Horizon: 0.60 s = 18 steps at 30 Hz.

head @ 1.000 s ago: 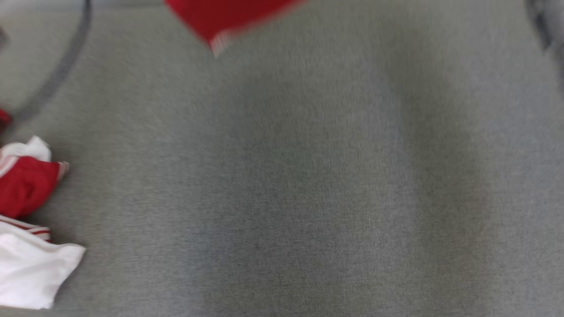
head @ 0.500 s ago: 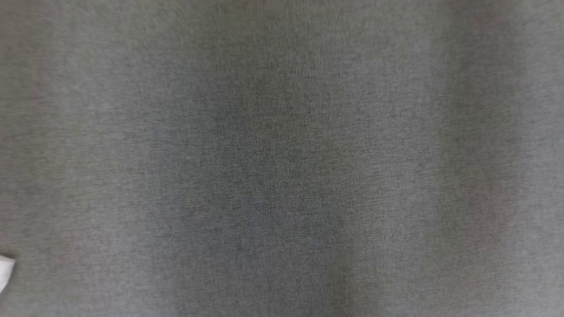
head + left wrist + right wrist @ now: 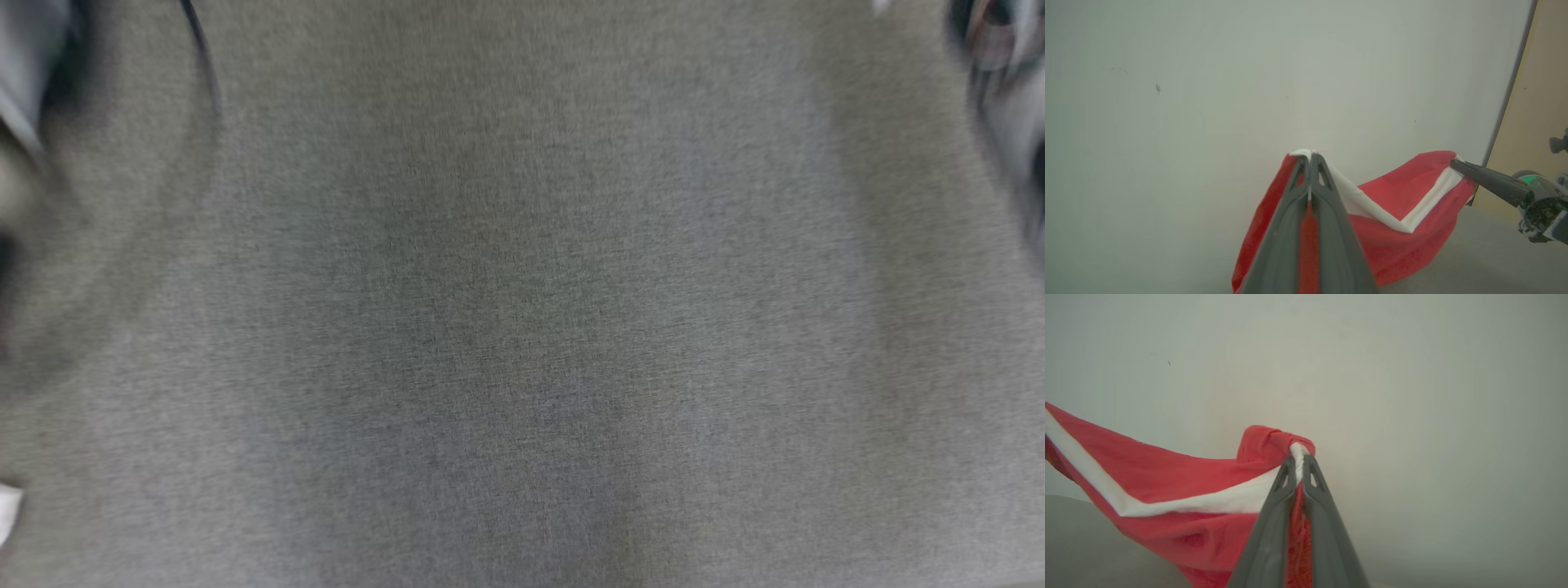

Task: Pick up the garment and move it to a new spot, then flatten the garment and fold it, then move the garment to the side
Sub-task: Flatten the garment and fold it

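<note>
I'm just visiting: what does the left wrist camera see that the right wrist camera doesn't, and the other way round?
Left wrist view: the left gripper up close, shut on an edge of the red and white garment. Farther right, the right gripper pinches another edge, with a tan panel behind it.

Right wrist view: the right gripper's own fingers up close, fabric bunched at their tips, and the garment trailing off to that view's left.

Shared: the same garment hanging between two shut grippers, with a pale wall behind.
</note>
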Motion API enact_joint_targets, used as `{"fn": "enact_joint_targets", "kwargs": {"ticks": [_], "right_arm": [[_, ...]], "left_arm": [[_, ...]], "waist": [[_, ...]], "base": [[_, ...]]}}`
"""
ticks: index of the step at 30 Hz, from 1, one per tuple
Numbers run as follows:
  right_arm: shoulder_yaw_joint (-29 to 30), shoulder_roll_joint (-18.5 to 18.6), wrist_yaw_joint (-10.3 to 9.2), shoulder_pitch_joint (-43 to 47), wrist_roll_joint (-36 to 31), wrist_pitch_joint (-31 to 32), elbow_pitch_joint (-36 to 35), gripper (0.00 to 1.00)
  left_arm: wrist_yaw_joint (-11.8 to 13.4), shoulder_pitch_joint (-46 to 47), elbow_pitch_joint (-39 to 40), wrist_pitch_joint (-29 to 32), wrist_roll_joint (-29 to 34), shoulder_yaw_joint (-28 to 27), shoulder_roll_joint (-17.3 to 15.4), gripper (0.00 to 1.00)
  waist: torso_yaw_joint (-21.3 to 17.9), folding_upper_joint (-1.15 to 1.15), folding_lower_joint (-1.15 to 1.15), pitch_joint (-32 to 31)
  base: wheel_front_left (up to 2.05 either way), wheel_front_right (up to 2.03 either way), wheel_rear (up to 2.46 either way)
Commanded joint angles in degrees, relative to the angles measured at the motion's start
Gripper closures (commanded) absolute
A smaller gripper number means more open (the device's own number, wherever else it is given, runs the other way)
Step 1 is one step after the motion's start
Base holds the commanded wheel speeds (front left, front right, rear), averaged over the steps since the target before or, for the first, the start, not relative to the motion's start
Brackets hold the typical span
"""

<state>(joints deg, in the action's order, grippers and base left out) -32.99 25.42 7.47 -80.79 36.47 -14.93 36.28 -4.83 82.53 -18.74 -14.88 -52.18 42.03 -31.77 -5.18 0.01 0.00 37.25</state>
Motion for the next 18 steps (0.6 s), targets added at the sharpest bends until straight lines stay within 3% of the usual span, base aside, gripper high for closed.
{"fn": "enact_joint_targets", "kwargs": {"ticks": [1, 6, 10, 18], "right_arm": [[1.3, 1.7, 0.06, 7.1, 0.8, -0.3, -4.4, 1.00], [6.2, 4.3, 0.06, 27.8, -0.3, -0.3, -16.0, 1.00], [10.2, 3.3, 0.06, 38.4, -0.9, -0.3, -19.8, 1.00], [17.0, 0.2, 0.06, 60.4, -5.0, -0.3, -25.0, 1.00]], "left_arm": [[2.1, -7.6, 5.6, -0.4, 0.8, -2.1, -0.3, 1.00], [7.9, -31.4, 18.6, -0.3, 4.3, -6.4, 0.6, 1.00], [9.0, -43.4, 22.1, -0.3, 5.8, -10.3, 2.3, 1.00], [4.9, -67.2, 20.5, -0.3, 9.9, -18.8, 10.1, 1.00]], "waist": [[1.8, -0.01, 0.00, -5.5], [2.5, -0.01, 0.00, -10.2], [2.6, -0.01, 0.00, -12.7], [3.0, -0.01, 0.00, -20.2]], "base": [[0.00, 0.00, 0.00], [0.00, 0.00, 0.00], [0.00, 0.00, 0.00], [0.00, 0.00, 0.00]]}}
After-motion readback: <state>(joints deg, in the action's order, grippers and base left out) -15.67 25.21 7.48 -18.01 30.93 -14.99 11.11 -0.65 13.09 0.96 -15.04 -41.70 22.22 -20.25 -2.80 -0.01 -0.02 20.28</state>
